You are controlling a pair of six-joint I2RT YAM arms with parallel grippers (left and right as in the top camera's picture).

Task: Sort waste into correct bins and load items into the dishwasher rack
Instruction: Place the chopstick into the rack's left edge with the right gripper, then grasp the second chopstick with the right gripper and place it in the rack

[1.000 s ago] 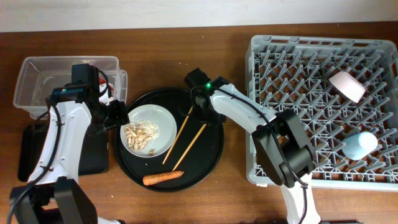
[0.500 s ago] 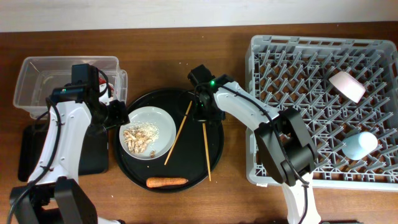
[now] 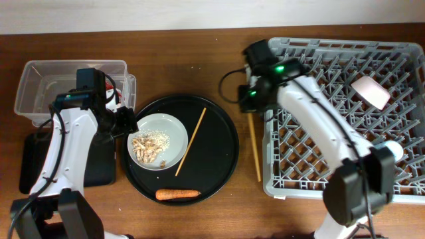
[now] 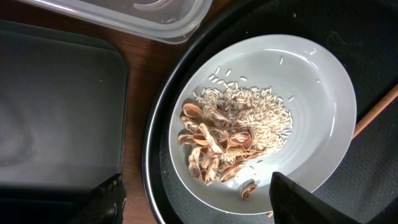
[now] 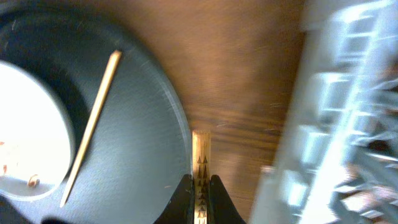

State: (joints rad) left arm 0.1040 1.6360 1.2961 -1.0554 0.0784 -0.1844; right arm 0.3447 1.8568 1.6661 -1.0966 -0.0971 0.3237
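Observation:
My right gripper [image 3: 251, 101] is shut on one wooden chopstick [image 3: 254, 147], which hangs lengthwise beside the left wall of the grey dishwasher rack [image 3: 345, 192]; the right wrist view shows its top end between the fingers [image 5: 200, 186]. The second chopstick [image 3: 190, 141] lies on the round black tray [image 3: 222, 169], its tip beside the pale plate [image 3: 174, 129]. The plate holds beige food scraps [image 3: 147, 147] and rice. An orange carrot [image 3: 177, 194] lies at the tray's front. My left gripper [image 4: 193, 199] is open over the plate's near edge. A white cup [image 3: 370, 91] and a light-blue cup [image 3: 385, 155] sit in the rack.
The clear plastic tub [image 3: 40, 73] stands at the back left. The shallow black rectangular tray [image 3: 99, 169] lies in front of it, partly under my left arm. The rack fills the right side.
My right gripper has lifted one chopstick off the round tray and carried it right, to the rack's left wall. The left arm has not moved.

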